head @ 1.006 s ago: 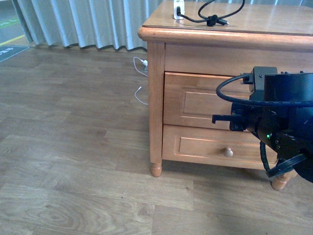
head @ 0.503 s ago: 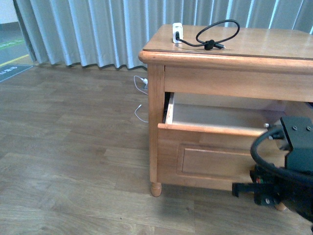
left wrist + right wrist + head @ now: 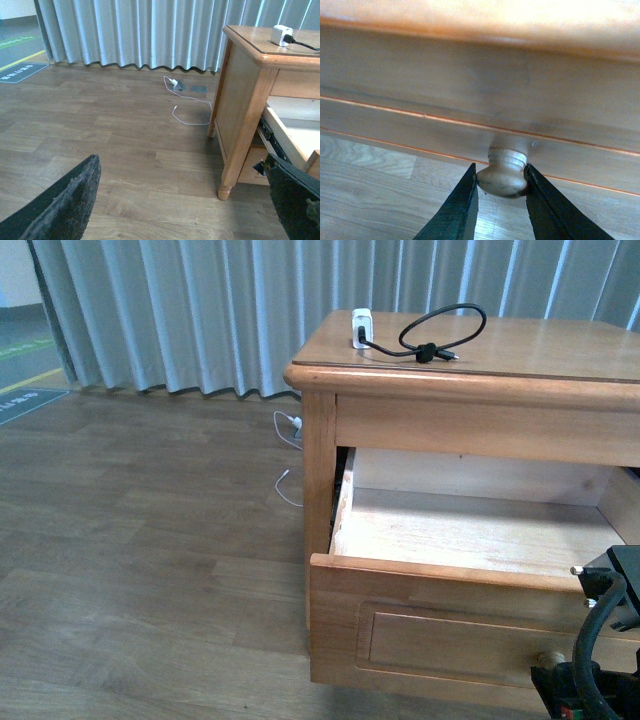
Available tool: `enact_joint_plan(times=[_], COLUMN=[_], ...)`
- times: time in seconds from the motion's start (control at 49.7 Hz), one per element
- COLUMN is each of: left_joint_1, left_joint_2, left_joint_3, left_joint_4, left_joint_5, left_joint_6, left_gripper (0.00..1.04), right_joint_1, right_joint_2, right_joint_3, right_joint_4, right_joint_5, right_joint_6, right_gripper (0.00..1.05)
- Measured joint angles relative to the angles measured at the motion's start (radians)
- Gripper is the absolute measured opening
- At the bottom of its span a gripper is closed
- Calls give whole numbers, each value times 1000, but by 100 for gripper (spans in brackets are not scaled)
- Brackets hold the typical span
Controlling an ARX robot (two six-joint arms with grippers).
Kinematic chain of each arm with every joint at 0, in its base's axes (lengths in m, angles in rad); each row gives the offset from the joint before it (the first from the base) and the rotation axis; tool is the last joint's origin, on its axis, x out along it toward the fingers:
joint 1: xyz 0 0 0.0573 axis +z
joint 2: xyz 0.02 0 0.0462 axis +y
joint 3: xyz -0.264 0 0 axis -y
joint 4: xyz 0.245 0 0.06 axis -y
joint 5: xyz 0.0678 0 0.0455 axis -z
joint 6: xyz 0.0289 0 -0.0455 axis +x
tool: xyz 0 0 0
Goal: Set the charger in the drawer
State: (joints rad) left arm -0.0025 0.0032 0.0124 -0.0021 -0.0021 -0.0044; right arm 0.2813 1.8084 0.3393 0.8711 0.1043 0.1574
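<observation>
Front view: the upper honey-brown wooden drawer point(image 3: 440, 576) is now drawn far out where it was shut a second ago, and its light wood inside is laid bare.
Right claw point(image 3: 500, 171): it is closed on the drawer's small round pale knob point(image 3: 504, 161).
Left claw point(image 3: 181, 167): it is spread wide, and nothing is held.
Charger point(image 3: 361, 327): the small white boxy adapter with its looped black cable is left on the glossy wooden tabletop point(image 3: 545, 345), above the drawer.
Meaning: the opening is judged done, and the charger is not yet fetched.

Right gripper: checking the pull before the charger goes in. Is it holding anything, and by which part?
The right gripper holds the drawer by its small round knob, clamped on both sides.
</observation>
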Motion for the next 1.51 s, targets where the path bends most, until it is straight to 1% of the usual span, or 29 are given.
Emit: enact_joint_plan(times=[0.04,0.101,0.181,0.262,0.282,0.302,0.382,0.423,0.483,0.704,0.825,0.946,1.027,1.288,1.308,1.349,1.369,1.429,1.51], left_joint_1=[0,0,0,0,0,0,0,0,0,0,0,0,0,0,0,0,0,0,0], left_joint_2=[0,0,0,0,0,0,0,0,0,0,0,0,0,0,0,0,0,0,0], left_joint_3=[0,0,0,0,0,0,0,0,0,0,0,0,0,0,0,0,0,0,0], left_joint_4=[0,0,0,0,0,0,0,0,0,0,0,0,0,0,0,0,0,0,0], left_joint_5=[0,0,0,0,0,0,0,0,0,0,0,0,0,0,0,0,0,-1,0], left_joint_6=[0,0,0,0,0,0,0,0,0,0,0,0,0,0,0,0,0,0,0], left_gripper=[99,99,99,99,99,99,99,99,99,99,99,99,99,99,99,99,99,99,99], right_joint_1=[0,0,0,3,6,8,23,27,35,33,-6,-37,-50,-52,-48,-28,-26,-41,-82], right_joint_2=[-19,-93,-167,-286,-339,-356,-504,-560,-671,-1033,-1289,-1459,-1525,-1530,-1535,-1571,-1588,-1629,-1659], right_joint_3=[0,0,0,1,2,3,12,14,16,21,19,-7,-23,-26,-30,-71,-90,-128,-160], right_joint_4=[-12,-57,-114,-210,-251,-264,-383,-427,-511,-759,-937,-1047,-1073,-1074,-1066,-978,-948,-910,-899], right_joint_5=[4,6,3,0,-5,-5,-26,-35,-45,-59,-66,-47,-42,-42,-23,81,107,119,86], right_joint_6=[2,2,0,-20,-26,-31,-57,-63,-76,-80,-63,-42,-32,-24,-31,-70,-85,-114,-135], right_gripper=[36,50,61,75,81,82,97,99,96,97,97,97,97,97,96,88,85,74,58])
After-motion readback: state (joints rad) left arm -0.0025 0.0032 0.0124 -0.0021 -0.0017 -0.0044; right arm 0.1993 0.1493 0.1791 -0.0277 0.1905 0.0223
